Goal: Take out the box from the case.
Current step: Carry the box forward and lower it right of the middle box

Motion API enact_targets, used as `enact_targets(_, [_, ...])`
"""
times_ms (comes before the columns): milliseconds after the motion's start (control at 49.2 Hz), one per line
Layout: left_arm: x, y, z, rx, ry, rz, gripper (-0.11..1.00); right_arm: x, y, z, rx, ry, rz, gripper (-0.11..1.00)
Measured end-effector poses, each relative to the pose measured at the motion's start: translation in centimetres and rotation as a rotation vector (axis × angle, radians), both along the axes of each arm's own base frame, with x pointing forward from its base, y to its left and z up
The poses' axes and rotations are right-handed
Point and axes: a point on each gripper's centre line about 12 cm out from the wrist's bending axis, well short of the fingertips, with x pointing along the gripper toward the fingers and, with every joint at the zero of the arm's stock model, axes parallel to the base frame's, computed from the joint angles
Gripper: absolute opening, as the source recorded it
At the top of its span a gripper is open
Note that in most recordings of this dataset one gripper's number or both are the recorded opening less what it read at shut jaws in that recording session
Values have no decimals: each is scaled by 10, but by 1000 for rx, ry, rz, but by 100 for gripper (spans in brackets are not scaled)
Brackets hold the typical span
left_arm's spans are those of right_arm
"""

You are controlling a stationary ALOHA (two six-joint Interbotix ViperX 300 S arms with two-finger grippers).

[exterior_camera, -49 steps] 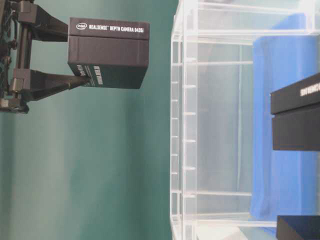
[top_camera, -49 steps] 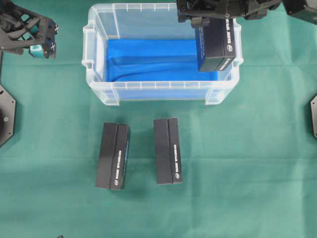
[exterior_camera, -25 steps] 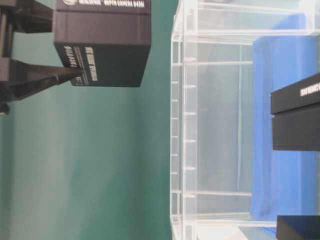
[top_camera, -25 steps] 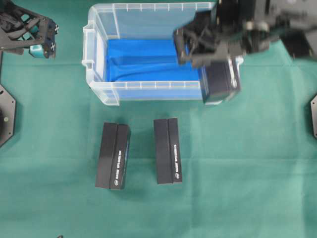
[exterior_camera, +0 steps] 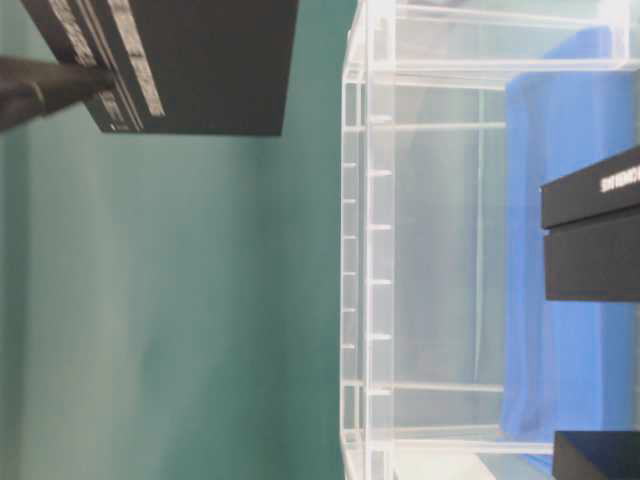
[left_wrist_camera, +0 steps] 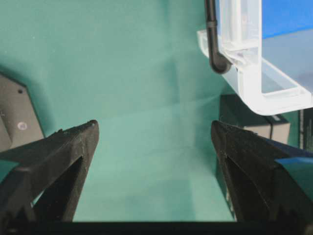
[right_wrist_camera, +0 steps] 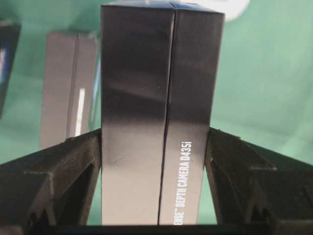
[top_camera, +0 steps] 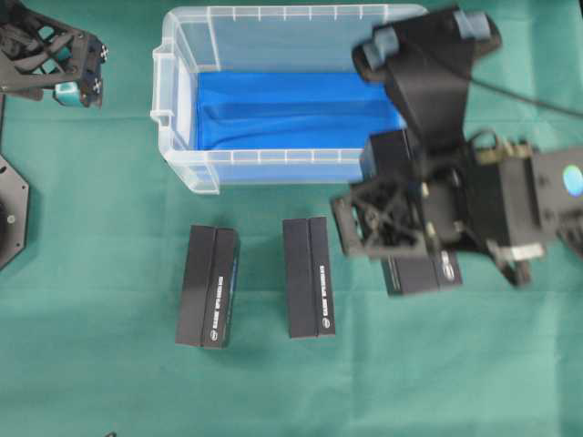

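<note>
Right claw (right_wrist_camera: 155, 147) clamped across the box (top_camera: 421, 271) flanks, long axis running along the fingers, held above the counter (top_camera: 474, 364) outside the case (top_camera: 187, 118), right of two laid-out boxes (top_camera: 257, 284); left claw (left_wrist_camera: 154, 142) wide open, far off.

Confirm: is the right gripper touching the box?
Touching. The right wrist view shows the right gripper with both fingers pressed flush against the box sides.
</note>
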Motion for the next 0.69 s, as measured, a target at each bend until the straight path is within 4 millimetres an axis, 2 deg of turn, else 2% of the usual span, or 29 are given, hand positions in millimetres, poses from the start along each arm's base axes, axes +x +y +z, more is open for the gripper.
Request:
enact_targets(203, [0, 0, 0, 2, 1, -1, 98, -4, 22, 0, 10, -15, -14, 68])
enact_targets(468, [0, 0, -1, -1, 3, 0, 98, -4, 21, -1, -2, -18, -24, 68])
enact_targets(692, [0, 0, 0, -1, 1, 0, 98, -3, 21, -22, -20, 17, -32, 68])
